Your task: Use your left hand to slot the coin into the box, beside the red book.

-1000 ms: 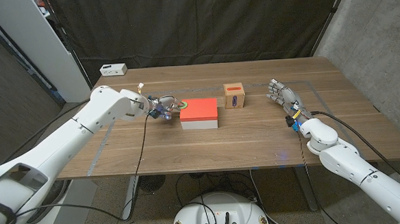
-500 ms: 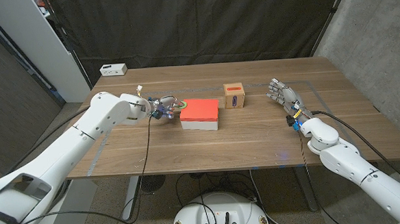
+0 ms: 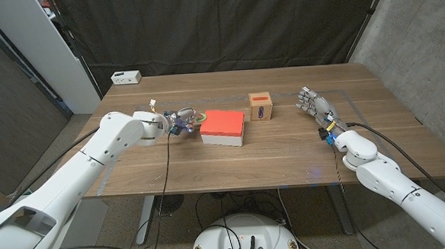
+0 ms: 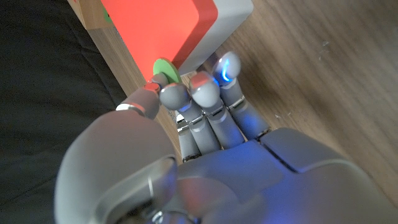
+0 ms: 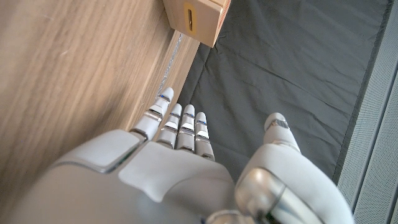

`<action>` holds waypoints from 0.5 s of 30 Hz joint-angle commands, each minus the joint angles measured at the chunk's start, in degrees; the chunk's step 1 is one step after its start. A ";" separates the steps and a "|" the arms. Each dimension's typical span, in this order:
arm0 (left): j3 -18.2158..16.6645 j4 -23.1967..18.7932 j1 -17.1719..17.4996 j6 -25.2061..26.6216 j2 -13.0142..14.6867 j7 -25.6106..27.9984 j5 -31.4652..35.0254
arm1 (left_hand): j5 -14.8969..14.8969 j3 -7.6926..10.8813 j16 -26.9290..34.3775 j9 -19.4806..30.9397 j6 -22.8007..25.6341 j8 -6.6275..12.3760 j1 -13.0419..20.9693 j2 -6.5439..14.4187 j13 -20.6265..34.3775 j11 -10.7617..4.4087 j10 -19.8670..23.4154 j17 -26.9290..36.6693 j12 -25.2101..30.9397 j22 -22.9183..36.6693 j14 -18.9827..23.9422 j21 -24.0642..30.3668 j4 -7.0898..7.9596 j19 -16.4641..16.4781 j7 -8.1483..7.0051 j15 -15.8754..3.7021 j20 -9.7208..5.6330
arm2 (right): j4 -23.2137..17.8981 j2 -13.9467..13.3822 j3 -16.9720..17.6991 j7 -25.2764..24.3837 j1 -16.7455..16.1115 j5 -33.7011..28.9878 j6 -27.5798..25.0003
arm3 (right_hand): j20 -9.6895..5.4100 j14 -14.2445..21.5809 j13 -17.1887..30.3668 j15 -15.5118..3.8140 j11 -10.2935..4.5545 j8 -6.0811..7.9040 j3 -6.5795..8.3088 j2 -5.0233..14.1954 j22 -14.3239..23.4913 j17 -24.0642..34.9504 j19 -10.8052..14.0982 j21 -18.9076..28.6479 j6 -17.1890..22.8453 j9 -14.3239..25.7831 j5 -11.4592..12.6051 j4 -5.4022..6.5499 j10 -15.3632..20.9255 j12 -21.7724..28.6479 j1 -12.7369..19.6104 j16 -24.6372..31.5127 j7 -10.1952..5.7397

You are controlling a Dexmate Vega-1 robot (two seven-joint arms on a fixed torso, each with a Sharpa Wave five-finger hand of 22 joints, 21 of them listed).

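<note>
left hand (image 4: 205, 124) pinching green coin (image 4: 165, 70), beside red book (image 4: 155, 28)

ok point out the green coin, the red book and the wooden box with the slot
green coin (image 4: 165, 70), left wrist view, its flat green face.
red book (image 3: 222, 124), head view, middle of its red cover.
wooden box (image 3: 260, 99), head view, its top face.

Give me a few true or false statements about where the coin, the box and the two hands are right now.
1. The left hand pinches the green coin beside the red book. True.
2. The coin is already in the wooden box. False: it is in the left hand, on the book's far side from the box.
3. The right hand holds nothing, fingers apart. True.
4. The box stands on top of the book. False: it stands on the table, beside the book.
</note>
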 commanded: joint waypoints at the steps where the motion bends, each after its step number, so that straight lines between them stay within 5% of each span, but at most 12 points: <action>1: -2.51 -2.44 3.52 -2.72 0.49 6.16 -2.60 | 0.29 -0.42 0.36 1.18 3.69 0.57 3.89 2.57 -0.02 0.03 0.32 -0.09 0.39 -0.48 0.03 0.74 0.11 -0.46 2.90 0.16 -2.87 | -0.45 -0.37 -0.78 -0.19 0.83 -0.81 -1.09 | 0.00 0.37 0.30 0.02 0.09 -0.05 -0.14 0.02 0.20 0.12 0.46 0.46 0.43 0.32 -0.12 0.21 0.47 0.18 -0.40 0.31 -0.12; 15: -2.48 -8.85 3.90 -2.59 3.85 10.95 0.20 | 0.68 -1.29 0.53 4.71 5.78 0.96 5.78 2.23 -0.01 0.08 0.47 -0.06 1.01 -2.38 0.53 2.64 0.19 -0.73 4.49 0.13 -2.84 | -1.32 -0.82 -0.77 -0.57 0.72 -1.10 -1.70 | 0.10 0.42 0.34 0.07 0.16 -0.11 -0.21 -0.01 0.20 0.15 0.46 0.41 0.38 0.32 -0.13 0.21 0.39 0.06 -0.51 0.31 -0.21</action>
